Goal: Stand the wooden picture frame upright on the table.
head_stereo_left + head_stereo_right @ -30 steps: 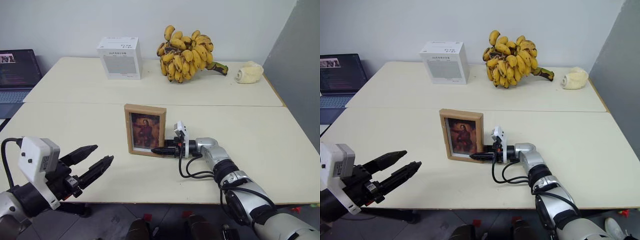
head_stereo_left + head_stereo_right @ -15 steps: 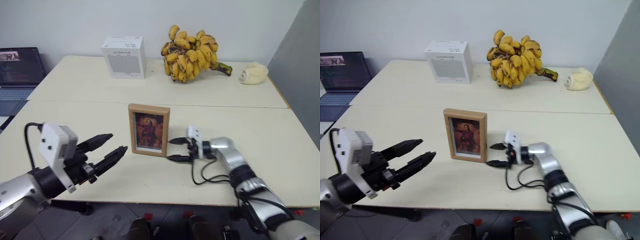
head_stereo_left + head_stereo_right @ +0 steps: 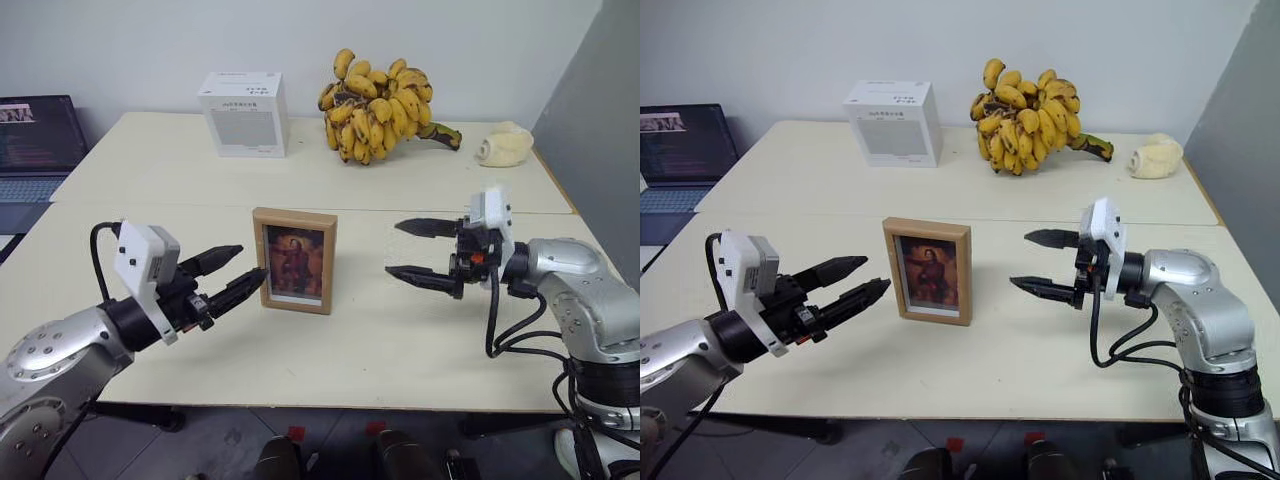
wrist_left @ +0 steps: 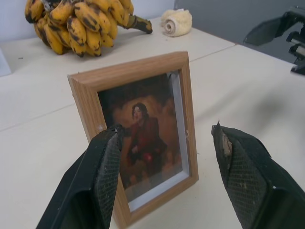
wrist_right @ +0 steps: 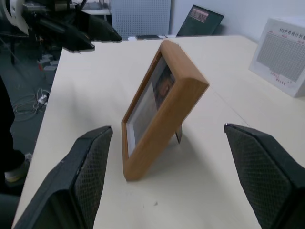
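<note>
Wooden and pale, one picture frame (image 3: 293,260) stands upright on the near half of the cream table (image 3: 330,355), leaning back a little on its fold-out stand, its dark reddish portrait turned toward the robot. Nothing holds it. Two grippers flank it. The left gripper (image 3: 234,274) hovers just beside the frame's left edge with its two black fingers spread apart; in the left wrist view those fingers (image 4: 102,176) sit either side of the frame with nothing between them. The right gripper (image 3: 412,250) hangs above the table, well apart from the frame's right side, pointing toward it, its two fingers wide apart and empty.

On the far half of the table, past the single seam, there are three things: one white box (image 3: 243,113) on the left, one large bunch of bananas (image 3: 375,93) in the middle, and one pale rolled object (image 3: 502,144) at the right end. One open laptop (image 3: 32,145) sits off the table's left side.
</note>
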Robot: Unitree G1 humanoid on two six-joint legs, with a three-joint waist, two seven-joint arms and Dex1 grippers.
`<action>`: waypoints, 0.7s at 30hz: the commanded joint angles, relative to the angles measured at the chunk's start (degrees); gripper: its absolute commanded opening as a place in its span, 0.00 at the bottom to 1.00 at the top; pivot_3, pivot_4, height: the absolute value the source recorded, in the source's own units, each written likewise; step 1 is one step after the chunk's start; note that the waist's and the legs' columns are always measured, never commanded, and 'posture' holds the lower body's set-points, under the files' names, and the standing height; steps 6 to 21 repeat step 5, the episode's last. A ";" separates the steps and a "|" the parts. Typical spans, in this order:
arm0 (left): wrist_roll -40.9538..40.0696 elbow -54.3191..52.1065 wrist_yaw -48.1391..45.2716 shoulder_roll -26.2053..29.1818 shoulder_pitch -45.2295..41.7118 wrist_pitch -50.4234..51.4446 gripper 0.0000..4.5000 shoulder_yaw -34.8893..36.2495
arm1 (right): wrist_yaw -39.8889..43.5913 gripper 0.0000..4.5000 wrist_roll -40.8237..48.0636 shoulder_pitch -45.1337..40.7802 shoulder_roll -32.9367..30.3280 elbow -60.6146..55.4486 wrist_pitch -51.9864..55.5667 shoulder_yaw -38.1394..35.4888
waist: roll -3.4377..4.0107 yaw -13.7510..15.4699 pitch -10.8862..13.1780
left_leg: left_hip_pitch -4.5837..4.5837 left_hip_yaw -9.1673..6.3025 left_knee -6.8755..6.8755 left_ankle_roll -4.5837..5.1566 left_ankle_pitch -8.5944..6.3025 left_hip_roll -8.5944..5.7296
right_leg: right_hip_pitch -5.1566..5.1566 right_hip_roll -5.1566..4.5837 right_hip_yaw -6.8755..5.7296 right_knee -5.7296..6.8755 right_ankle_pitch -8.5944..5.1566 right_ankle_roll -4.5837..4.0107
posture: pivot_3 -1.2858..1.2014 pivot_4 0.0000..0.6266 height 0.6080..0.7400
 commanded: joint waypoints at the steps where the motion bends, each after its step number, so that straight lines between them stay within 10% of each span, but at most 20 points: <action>1: -0.73 0.54 -1.20 0.02 -2.62 0.33 0.70 -0.63 | -5.30 0.88 3.43 2.15 0.57 -5.10 3.63 -1.36 | 0.00 0.18 0.00 | -0.06 -0.01 0.00 0.00 0.00 0.00 | -0.03 0.00 -0.02 -0.03 0.01 -0.01 | 0.52 0.24 1.00; 21: 0.09 1.53 -0.71 -0.11 -4.08 1.37 0.70 -1.64 | -8.40 0.88 4.53 4.53 1.19 -6.40 4.35 -0.96 | -0.01 0.64 0.00 | -0.14 -0.02 -0.01 0.02 -0.01 0.00 | -0.10 0.00 -0.03 -0.08 0.07 -0.12 | 0.52 0.24 1.00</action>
